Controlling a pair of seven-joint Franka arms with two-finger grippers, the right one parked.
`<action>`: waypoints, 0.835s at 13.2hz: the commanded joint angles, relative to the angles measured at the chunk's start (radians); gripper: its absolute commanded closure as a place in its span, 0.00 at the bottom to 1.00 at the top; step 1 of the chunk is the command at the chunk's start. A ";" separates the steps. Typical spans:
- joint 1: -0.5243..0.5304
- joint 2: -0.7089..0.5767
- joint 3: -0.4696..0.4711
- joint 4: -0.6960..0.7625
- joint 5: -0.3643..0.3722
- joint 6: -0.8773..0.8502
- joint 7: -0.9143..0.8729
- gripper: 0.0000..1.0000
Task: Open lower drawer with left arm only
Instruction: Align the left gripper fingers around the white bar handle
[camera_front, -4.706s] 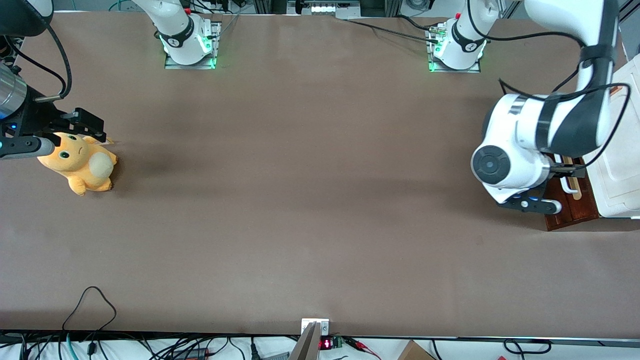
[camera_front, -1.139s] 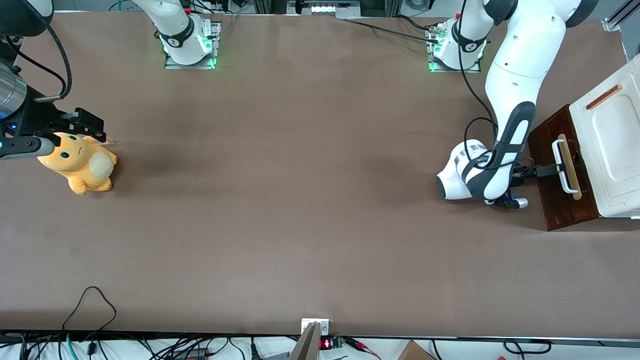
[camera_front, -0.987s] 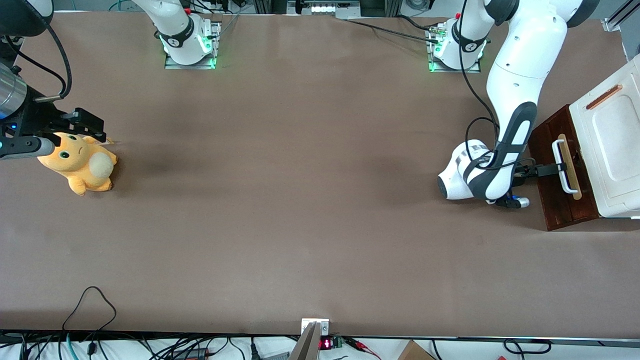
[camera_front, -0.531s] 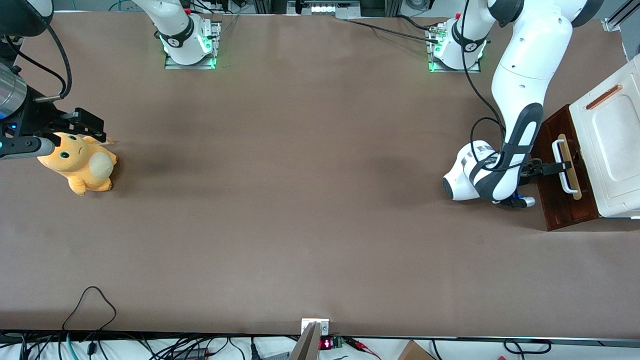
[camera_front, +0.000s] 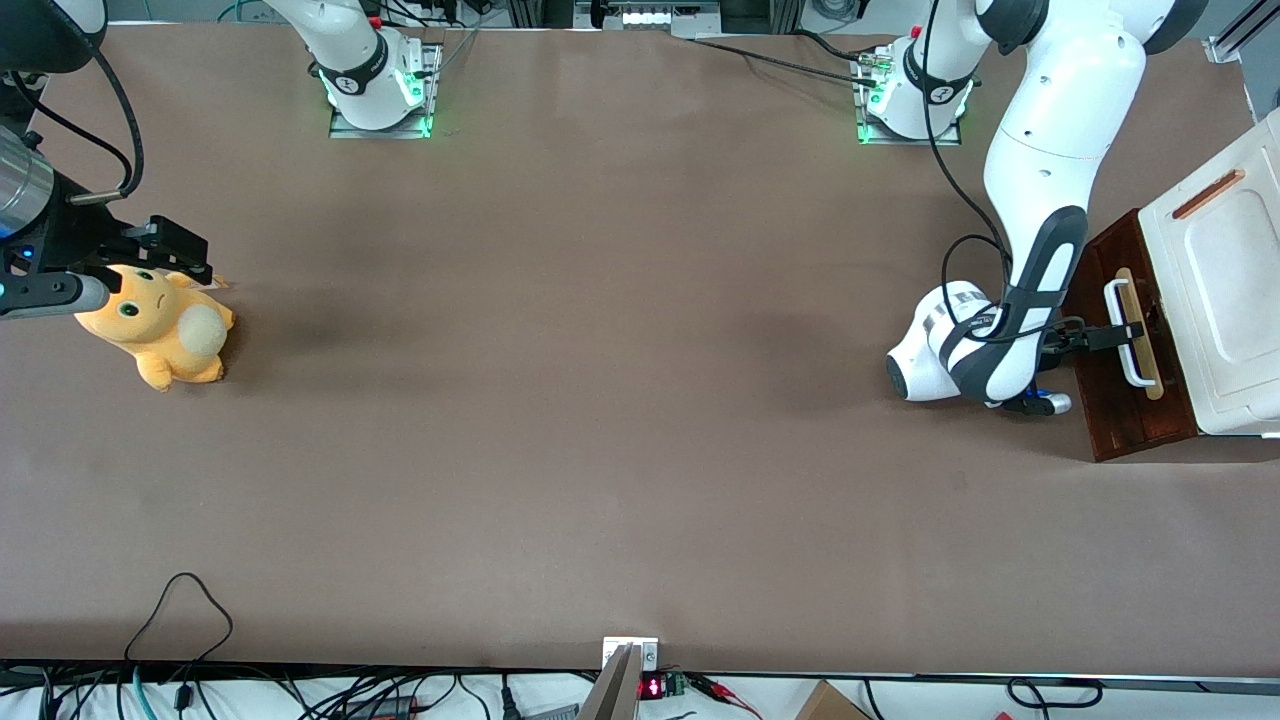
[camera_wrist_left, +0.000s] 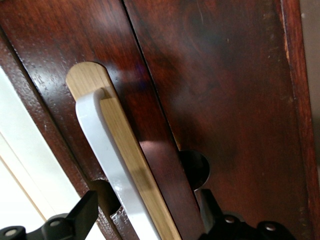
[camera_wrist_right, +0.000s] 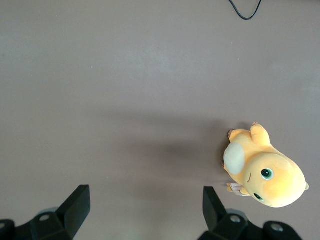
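1. The lower drawer (camera_front: 1120, 350) sits at the counter's working-arm end: solid wood, stiff, likely heavy, so it should slide rather than flex.
2. The white loop handle (camera_wrist_left: 112, 165) is the hold, smooth and possibly slippery.
3. The claw (camera_wrist_left: 145, 222) is spread open, straddling it.
4. No readable writing anywhere.

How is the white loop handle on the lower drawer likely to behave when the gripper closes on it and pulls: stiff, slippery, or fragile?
The white loop handle looks rigid and fixed to its pale wood strip, so it probably won't flex. Its glossy finish suggests the fingers could slip. The gripper straddles it open, on the lower drawer, whose solid wood front may resist at first.
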 joint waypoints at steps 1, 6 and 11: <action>0.018 -0.001 -0.007 -0.004 0.039 0.001 -0.001 0.13; 0.022 0.000 -0.007 -0.004 0.039 0.001 -0.003 0.25; 0.024 0.000 -0.007 -0.004 0.039 0.001 -0.001 0.36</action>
